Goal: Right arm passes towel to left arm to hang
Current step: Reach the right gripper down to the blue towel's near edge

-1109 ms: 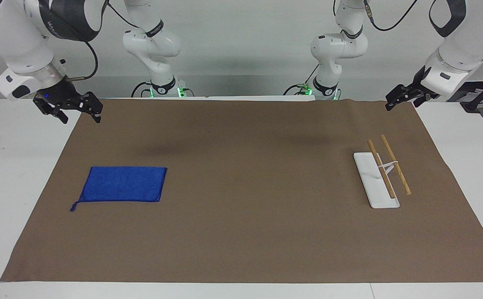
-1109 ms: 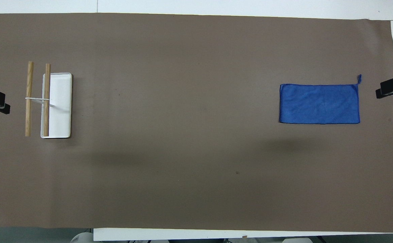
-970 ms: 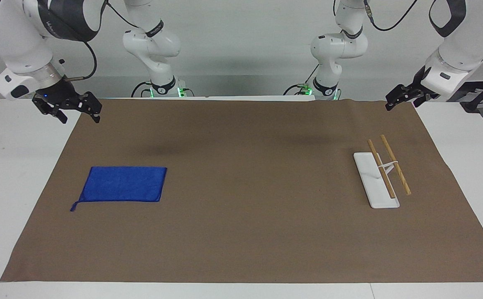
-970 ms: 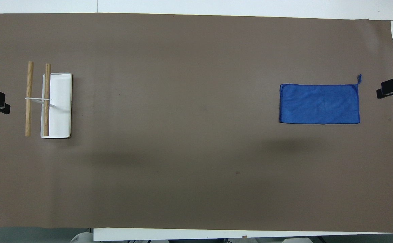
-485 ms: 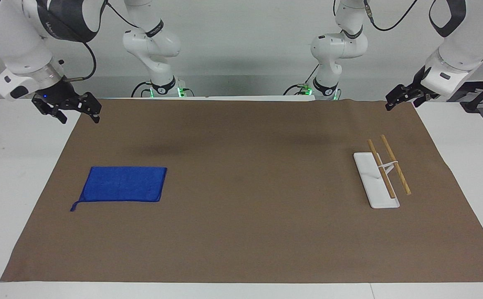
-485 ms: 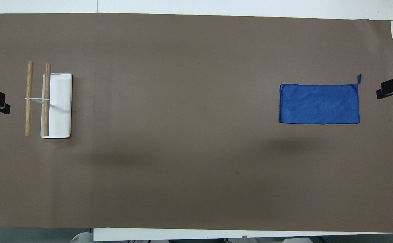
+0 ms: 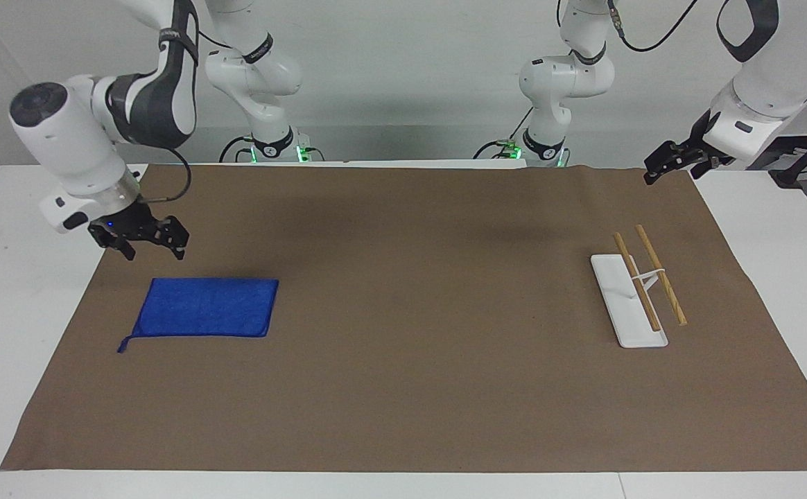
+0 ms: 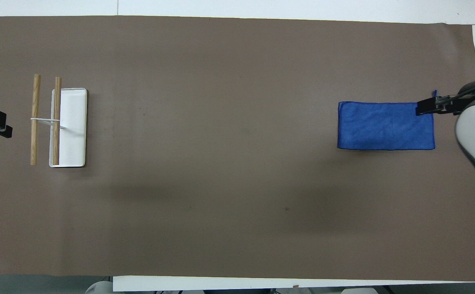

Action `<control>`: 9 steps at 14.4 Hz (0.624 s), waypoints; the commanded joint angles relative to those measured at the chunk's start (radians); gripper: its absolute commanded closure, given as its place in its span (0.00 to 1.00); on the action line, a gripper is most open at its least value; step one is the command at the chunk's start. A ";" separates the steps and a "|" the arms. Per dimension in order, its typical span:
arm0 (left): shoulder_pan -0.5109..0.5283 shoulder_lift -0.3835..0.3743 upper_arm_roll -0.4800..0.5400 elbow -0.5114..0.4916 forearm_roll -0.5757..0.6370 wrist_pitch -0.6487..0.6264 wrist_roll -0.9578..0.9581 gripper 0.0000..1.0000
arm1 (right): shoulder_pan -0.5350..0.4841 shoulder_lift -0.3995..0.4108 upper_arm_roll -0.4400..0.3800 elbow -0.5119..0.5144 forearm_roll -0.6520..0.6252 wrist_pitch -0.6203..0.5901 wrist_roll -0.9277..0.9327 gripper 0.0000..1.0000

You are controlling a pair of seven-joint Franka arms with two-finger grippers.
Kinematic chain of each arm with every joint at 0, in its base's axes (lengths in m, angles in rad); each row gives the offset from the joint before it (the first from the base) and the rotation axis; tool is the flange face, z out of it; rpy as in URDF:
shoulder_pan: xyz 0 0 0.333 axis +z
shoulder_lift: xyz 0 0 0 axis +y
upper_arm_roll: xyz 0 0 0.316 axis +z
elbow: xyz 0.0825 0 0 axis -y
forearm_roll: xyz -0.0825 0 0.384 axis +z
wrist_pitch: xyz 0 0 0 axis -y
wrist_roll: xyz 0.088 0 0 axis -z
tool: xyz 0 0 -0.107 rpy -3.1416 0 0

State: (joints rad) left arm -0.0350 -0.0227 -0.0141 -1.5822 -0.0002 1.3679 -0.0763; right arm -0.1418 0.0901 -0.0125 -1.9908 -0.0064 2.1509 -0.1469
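My right claw (image 7: 154, 252) hangs in the air with its two fingers spread apart, gripping nothing. In the facing view it is clear of the cloth, not touching it. From overhead it covers the towel's (image 7: 206, 307) corner at my right arm's end of the table, where the thin loop sticks out. The towel (image 8: 385, 125) lies flat and spread out on the brown mat (image 7: 410, 312). It sits at about nine o'clock on the mat in the facing view and at about three o'clock from overhead. My left claw (image 7: 655, 173) waits over the mat's edge at my left arm's end, at about two o'clock in the facing view. Its fingers are spread apart. A white rack (image 7: 629, 301) with two wooden rods stands on the mat toward my left arm's end, well apart from the towel. It is at about three o'clock in the facing view.
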 commanded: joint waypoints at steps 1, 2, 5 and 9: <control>-0.008 -0.031 0.013 -0.036 -0.009 0.023 -0.005 0.00 | -0.015 0.043 0.009 -0.111 0.005 0.202 -0.052 0.00; -0.008 -0.031 0.013 -0.038 -0.007 0.023 -0.005 0.00 | -0.015 0.058 0.009 -0.121 0.005 0.225 -0.060 0.00; -0.008 -0.031 0.013 -0.038 -0.007 0.023 -0.005 0.00 | -0.034 0.112 0.009 -0.120 0.005 0.230 -0.153 0.00; -0.008 -0.031 0.013 -0.038 -0.009 0.022 -0.005 0.00 | -0.045 0.155 0.009 -0.120 0.009 0.294 -0.217 0.00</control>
State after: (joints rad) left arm -0.0350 -0.0227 -0.0141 -1.5824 -0.0002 1.3679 -0.0763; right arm -0.1737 0.2351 -0.0135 -2.1051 -0.0064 2.4196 -0.3298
